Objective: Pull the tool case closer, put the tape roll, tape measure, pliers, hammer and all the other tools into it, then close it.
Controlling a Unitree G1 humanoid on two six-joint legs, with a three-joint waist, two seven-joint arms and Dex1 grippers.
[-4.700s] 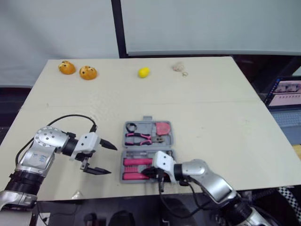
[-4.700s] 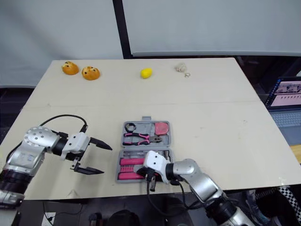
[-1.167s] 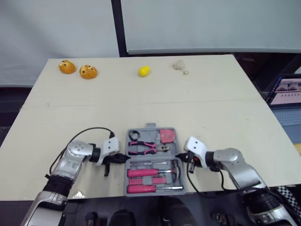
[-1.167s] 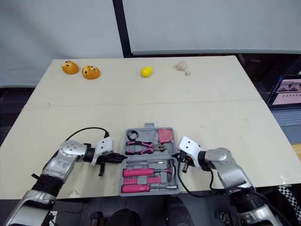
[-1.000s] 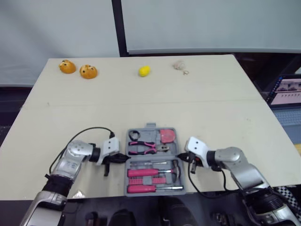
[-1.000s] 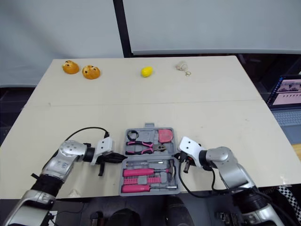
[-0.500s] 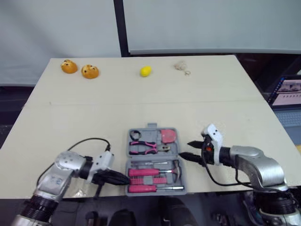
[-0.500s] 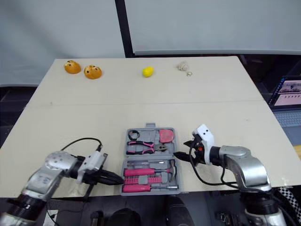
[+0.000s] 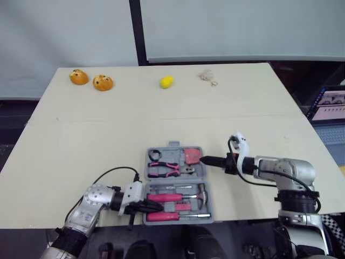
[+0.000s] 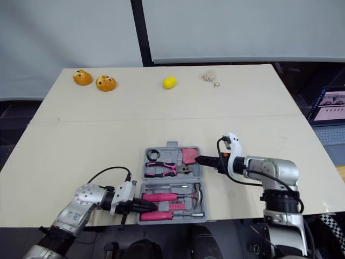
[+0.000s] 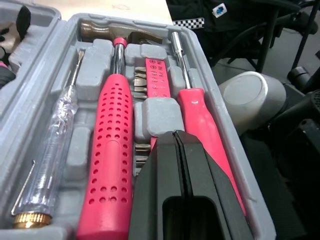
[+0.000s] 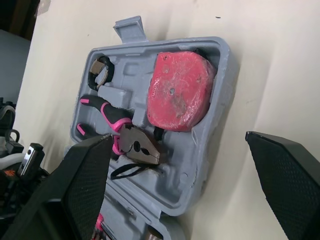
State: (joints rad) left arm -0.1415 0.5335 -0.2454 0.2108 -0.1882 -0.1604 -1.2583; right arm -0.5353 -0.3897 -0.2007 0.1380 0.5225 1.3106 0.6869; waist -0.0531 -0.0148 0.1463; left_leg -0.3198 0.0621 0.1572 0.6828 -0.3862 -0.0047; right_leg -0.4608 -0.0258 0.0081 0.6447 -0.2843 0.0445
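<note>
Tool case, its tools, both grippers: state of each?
tool case: open, lying flat on the table.
left gripper: shut, over the case's near half.
right gripper: open, at the far half's right edge.
hammer: seated in its slot.
pliers: seated.
tape measure: seated.
tape roll: seated.

Your head pair looks down on the whole tool case (image 9: 176, 183). Your left wrist camera sits close over the hammer (image 11: 106, 175), just ahead of the left gripper (image 11: 177, 136). Your right wrist camera faces the tape measure (image 12: 180, 92) beyond the right gripper (image 12: 177, 137), farther off. All views share the case.
</note>
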